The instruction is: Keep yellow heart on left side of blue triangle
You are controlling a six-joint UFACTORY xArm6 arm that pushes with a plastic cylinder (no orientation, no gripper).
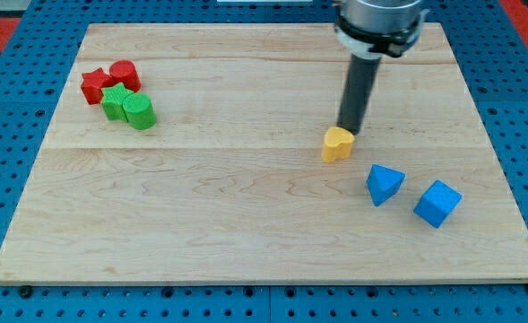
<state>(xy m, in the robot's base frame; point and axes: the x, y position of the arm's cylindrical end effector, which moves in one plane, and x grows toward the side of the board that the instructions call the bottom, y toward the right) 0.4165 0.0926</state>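
Wooden board, my tip against yellow heart

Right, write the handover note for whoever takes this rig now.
My tip sits at the top-right edge of the yellow heart, touching or nearly so.
The heart lies up and to the view's left of the blue triangle, with a gap between them.
The blue cube is right of the triangle.
Done: the heart is on the triangle's left.
Left: bring it level with the triangle if wanted, without knocking the triangle.
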